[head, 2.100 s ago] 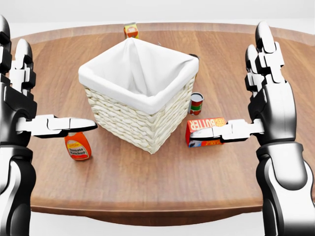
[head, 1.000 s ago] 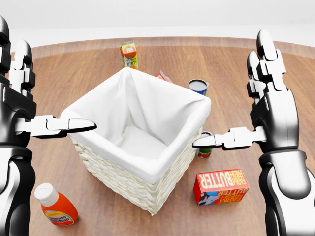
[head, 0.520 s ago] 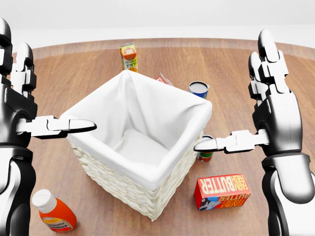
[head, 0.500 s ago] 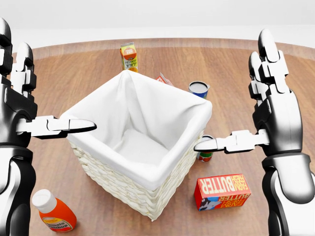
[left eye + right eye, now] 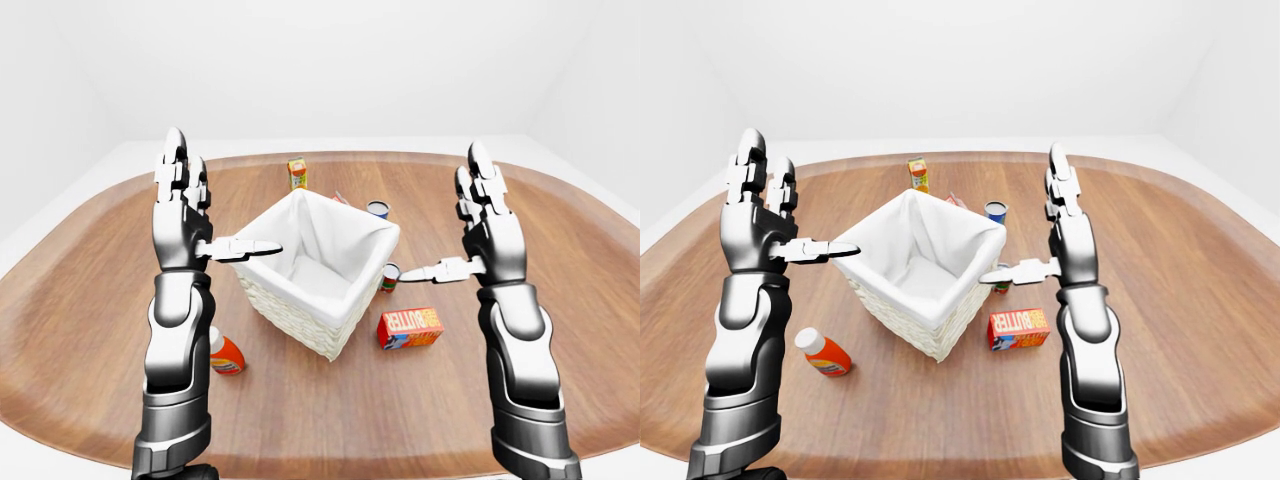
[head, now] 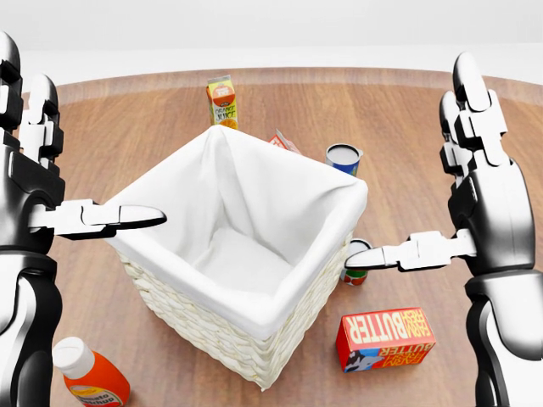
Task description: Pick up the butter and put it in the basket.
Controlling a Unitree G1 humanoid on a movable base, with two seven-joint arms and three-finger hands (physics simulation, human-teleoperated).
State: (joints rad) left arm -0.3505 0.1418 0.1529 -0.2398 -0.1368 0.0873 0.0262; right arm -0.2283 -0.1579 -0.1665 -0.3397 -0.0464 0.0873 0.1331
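1. The round wooden table (image 5: 90, 310) fills the views.
2. The square wicker basket (image 6: 212, 326), lined with white cloth, stands between both hands.
3. Left hand (image 6: 38, 182) and right hand (image 6: 479, 199) are raised, fingers spread, holding nothing.
4. The butter (image 6: 384, 339), a red carton, lies below the right hand's thumb.
5. A can (image 6: 356, 263) is half hidden behind the basket.

both hands (image 6: 51, 182) (image 6: 475, 199) raised upright, fingers spread, empty
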